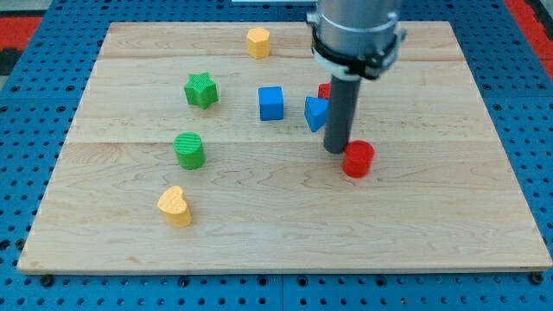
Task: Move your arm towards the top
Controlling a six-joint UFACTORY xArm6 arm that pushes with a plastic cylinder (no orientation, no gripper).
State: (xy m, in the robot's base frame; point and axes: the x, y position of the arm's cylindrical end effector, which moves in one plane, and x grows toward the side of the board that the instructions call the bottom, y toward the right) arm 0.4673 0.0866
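- My tip [335,149] rests on the table [276,233], just left of the red cylinder [358,160] — touching it or nearly so.
- There are no jaws here, only a stiff, straight dark rod standing upright, its long axis vertical; nothing gets held, it only pushes.
- Toward the view's top lie the blue triangular block [315,113] and a red block [324,90], mostly hidden behind the rod — light pieces that would likely slide if nudged.
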